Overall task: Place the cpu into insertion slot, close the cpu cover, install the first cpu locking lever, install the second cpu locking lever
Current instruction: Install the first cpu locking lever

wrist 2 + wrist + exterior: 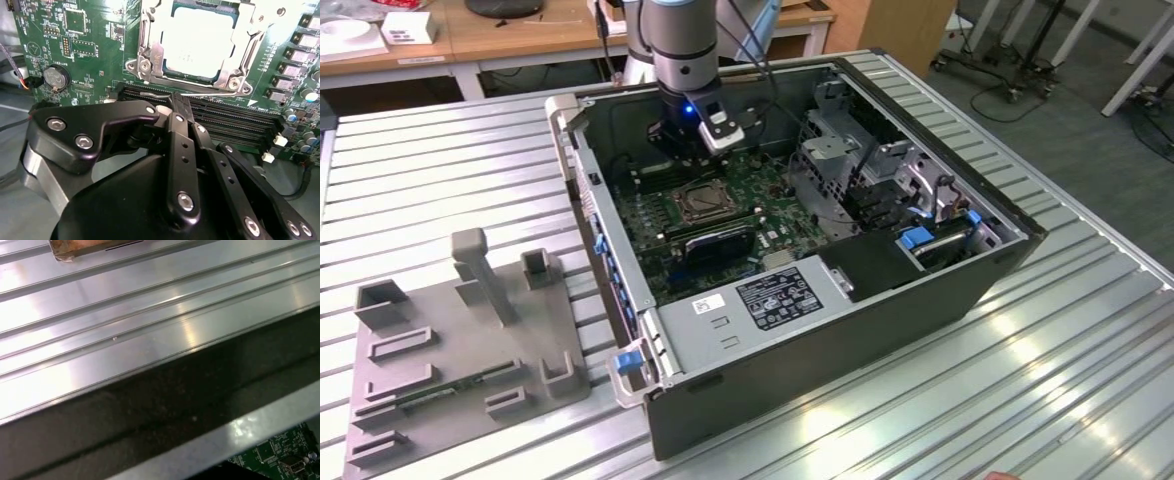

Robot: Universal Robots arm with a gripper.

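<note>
Arm: one grey Universal Robots arm (683, 50) reaching down into one open black computer case (881, 330) that lies on its side on the ribbed aluminium table (1067, 380).
Gripper: one black linkage gripper (172, 102); in the second wrist view its fingers are drawn together, tips meeting, with nothing seen between them. It sits over the long black memory slots (235, 125), just beside the socket.
CPU: one flat square chip with a silvery-beige metal top (197, 42), lying level in the insertion slot (145, 65) on the green motherboard (90, 50).
CPU cover: one thin silvery metal frame (227, 80) lying flat around the chip's edges.
Locking levers: cannot tell their position.
Other board items: one round coin cell battery (54, 78), well apart from the socket.
Fixture: one grey moulded parts tray (454, 350) on the table at the exterior view's left, apart from the case.
Edges: the case's bright metal rim (210, 440) borders the board; the case walls enclose the arm on all sides.
Open room: bare table surface lies around the case.
</note>
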